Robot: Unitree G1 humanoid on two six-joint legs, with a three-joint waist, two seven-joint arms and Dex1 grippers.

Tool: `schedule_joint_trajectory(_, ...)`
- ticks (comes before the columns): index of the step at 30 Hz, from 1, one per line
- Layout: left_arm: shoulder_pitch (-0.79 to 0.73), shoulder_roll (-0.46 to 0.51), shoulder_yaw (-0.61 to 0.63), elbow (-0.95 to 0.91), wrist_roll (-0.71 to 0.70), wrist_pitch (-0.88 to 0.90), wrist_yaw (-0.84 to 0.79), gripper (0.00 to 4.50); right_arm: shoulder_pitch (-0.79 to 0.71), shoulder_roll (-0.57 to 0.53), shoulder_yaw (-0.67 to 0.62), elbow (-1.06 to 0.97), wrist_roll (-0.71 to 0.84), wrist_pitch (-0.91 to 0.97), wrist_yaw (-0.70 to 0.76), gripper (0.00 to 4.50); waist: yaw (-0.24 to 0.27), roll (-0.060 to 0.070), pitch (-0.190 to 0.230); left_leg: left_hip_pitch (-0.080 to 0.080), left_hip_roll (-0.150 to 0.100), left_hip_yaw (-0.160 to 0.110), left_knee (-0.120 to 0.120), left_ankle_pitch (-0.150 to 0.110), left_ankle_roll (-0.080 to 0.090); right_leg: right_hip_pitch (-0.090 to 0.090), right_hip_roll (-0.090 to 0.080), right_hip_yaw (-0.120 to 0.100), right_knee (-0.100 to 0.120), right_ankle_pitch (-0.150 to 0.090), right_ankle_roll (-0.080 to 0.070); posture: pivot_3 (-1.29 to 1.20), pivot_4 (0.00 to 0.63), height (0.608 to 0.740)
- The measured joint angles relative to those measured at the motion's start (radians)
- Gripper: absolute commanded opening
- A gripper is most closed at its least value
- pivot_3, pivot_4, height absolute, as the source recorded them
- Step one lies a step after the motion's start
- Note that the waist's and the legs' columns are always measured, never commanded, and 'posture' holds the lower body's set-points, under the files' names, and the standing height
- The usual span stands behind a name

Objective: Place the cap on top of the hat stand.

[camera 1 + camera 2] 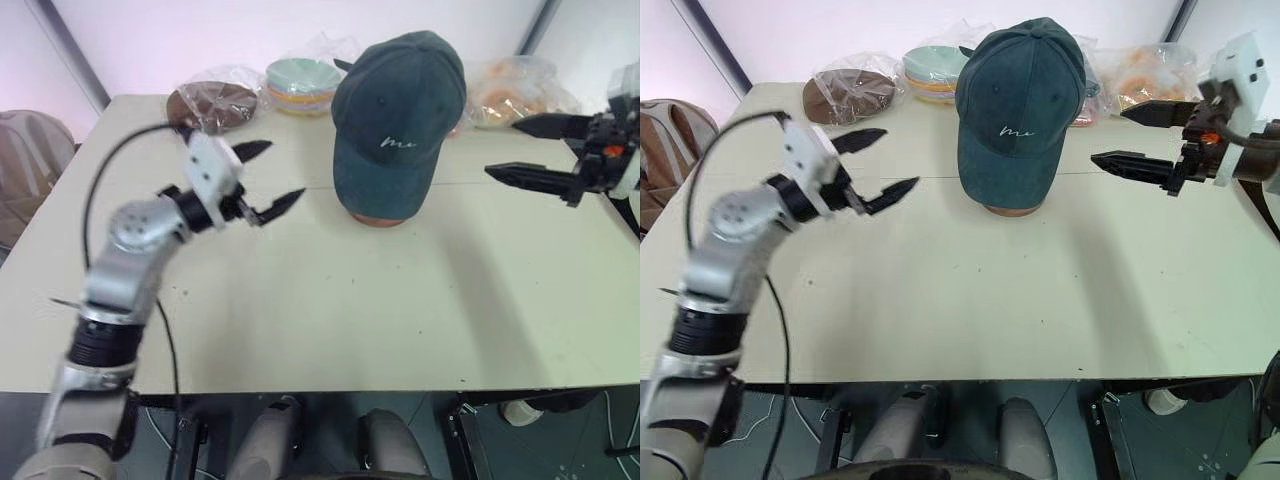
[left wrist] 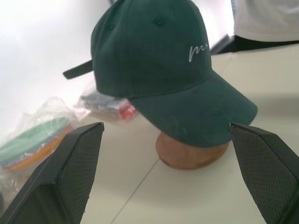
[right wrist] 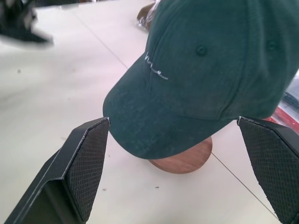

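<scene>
The cap [image 1: 398,125] sits on the hat stand [image 1: 378,217], its brim hanging forward and down so that only the round wooden base shows beneath it; the rod and top disc are hidden under the fabric. The white embroidery faces the front of the table [image 1: 330,310].

The left gripper [image 1: 263,180] hovers above the tabletop with its jaws wide apart and nothing between them. The cap stands beyond the open jaws, off toward their right-hand side and clear of both fingertips. In the left wrist view the cap and the base appear in the gap between the two black fingers [image 2: 70,172], well ahead of them.

The right gripper [image 1: 1128,135] is raised on the other side, jaws also spread wide and empty, pointing toward the cap from its right. The cap lies ahead of these jaws, near but apart from the tips.

Behind the cap, at the far edge of the table, lie a bagged brown plate [image 1: 212,103], a stack of coloured bowls [image 1: 300,85] and another bag [image 1: 512,92] whose contents look like orange dishes, though they are hard to make out.
</scene>
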Motion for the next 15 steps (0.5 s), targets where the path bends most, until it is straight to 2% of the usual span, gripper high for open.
schedule_joint_trajectory(6, -0.162, 0.182, 0.062, 0.113, -0.091, 0.145, -0.192, 4.45, -0.016, 0.0, 0.053, 0.005, -0.068, -0.069, 0.016, 4.5, -0.014, 0.0, 0.0, 0.0, 0.0, 0.0, -0.001, 0.0, 0.0, 0.0, 0.0, 0.0, -0.001, 0.0, 0.0, 0.0, 0.15, 0.74)
schedule_joint_trajectory(11, -0.203, 0.241, 0.068, 0.166, -0.118, 0.188, -0.334, 4.45, -0.021, -0.003, 0.054, 0.012, -0.098, -0.089, 0.033, 4.5, -0.021, 0.0, 0.001, 0.0, 0.0, 0.0, -0.002, 0.0, 0.0, -0.001, 0.0, 0.001, -0.001, 0.0, 0.0, 0.0, 0.15, 0.74)
schedule_joint_trajectory(15, -0.224, 0.254, 0.068, 0.193, -0.12, 0.21, -0.392, 4.45, -0.02, -0.007, 0.053, 0.011, -0.104, -0.089, 0.041, 4.5, -0.019, 0.001, 0.001, 0.0, 0.0, 0.0, -0.001, 0.0, 0.0, 0.0, 0.0, 0.001, -0.001, 0.0, 0.0, 0.0, 0.15, 0.74)
